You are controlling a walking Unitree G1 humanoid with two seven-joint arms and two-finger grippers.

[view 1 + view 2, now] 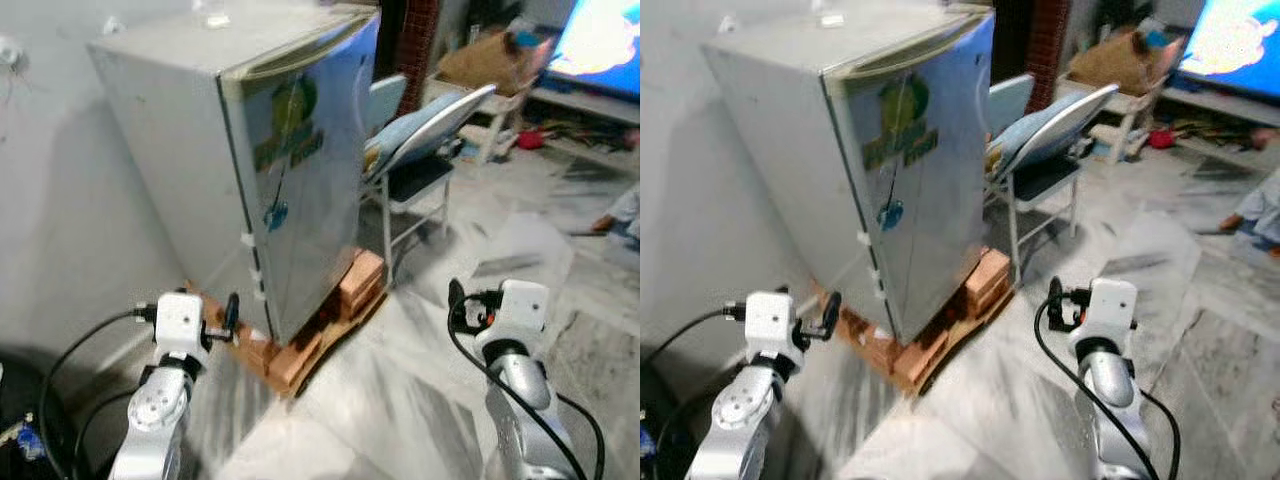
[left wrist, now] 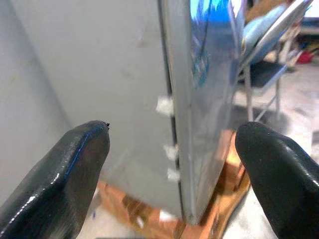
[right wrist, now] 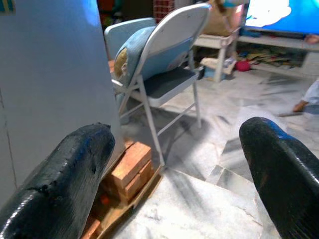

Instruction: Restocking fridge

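The fridge (image 1: 270, 160) stands against the wall on a low stack of bricks (image 1: 330, 320), door shut, with its corner edge turned toward the robot. Judged from its size, the cabinet is heavy and rigid and should not be shifted; only the door is to be moved. The door face is glossy and likely slippery to rubber pads, so a flat press on it offers poor purchase. The door seam (image 2: 172, 129) runs down the near corner, with small white tabs along it; no handle can be made out, so the seam edge is the probable place to hook a finger.

The left gripper (image 1: 225, 318) is held low, just beside the lower corner of the fridge, fingers spread wide with nothing between them. The right gripper (image 1: 1060, 300) is held out over the marble floor (image 1: 420, 390), well apart from the fridge, fingers likewise spread and empty.

A folding chair (image 1: 425, 150) stands near the door side and may limit the door's swing. The brick base projects beyond the cabinet and is a trip edge. Open floor lies to the right.
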